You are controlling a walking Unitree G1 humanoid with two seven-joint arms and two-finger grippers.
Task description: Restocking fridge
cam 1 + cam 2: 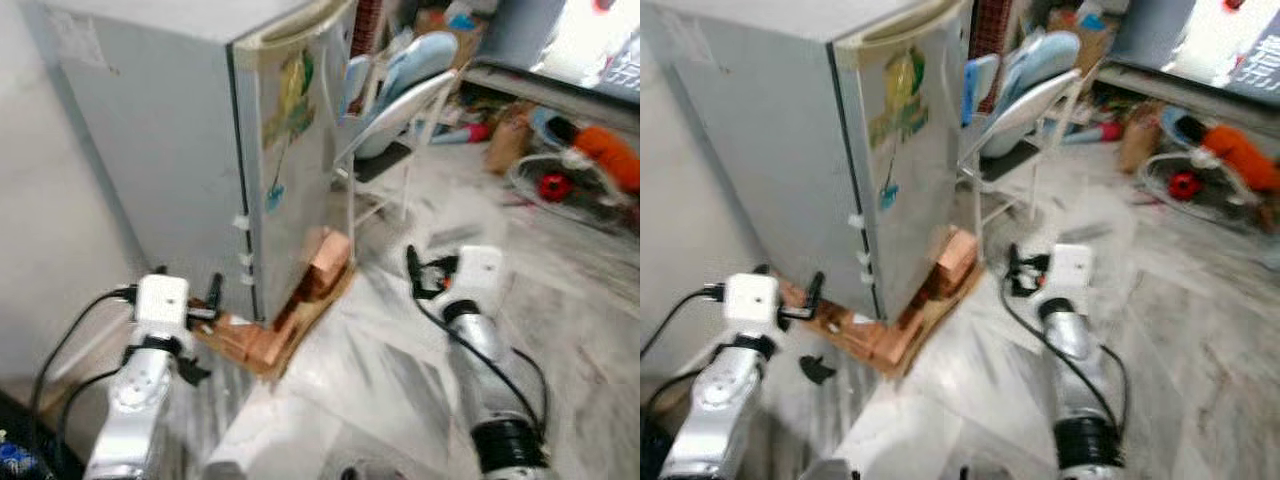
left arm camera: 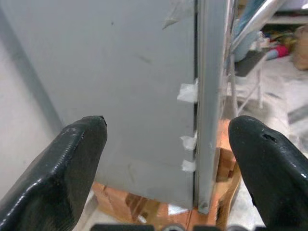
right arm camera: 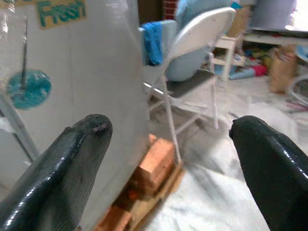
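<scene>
Standing in the upper left of the head views: one grey fridge point(image 1: 190, 150), door shut, with a yellow and green sticker point(image 1: 290, 95) on the door front and bits of white tape point(image 2: 188, 92) along the door seam. It rests on a wooden pallet point(image 1: 300, 325) with bricks point(image 1: 328, 258) stacked at the front corner.

Pale marbled floor point(image 1: 380, 360), lower centre and right, blurred.

White folding chair point(image 1: 400, 110), upper centre, just beside the fridge door's far edge; a blue cloth point(image 3: 153, 42) hangs near it.

Clutter along the upper right edge: an orange item point(image 1: 605, 155), a red round item point(image 1: 553, 186), a brown bag point(image 1: 505, 140); details too blurred to tell.

Left gripper point(image 2: 168, 139), lower left of the head views, close to the fridge's side near the door seam, jaws spread wide, holding nothing.

Right gripper point(image 3: 168, 132), lower centre-right, above the bare floor in front of the fridge, jaws spread wide, holding nothing.
</scene>
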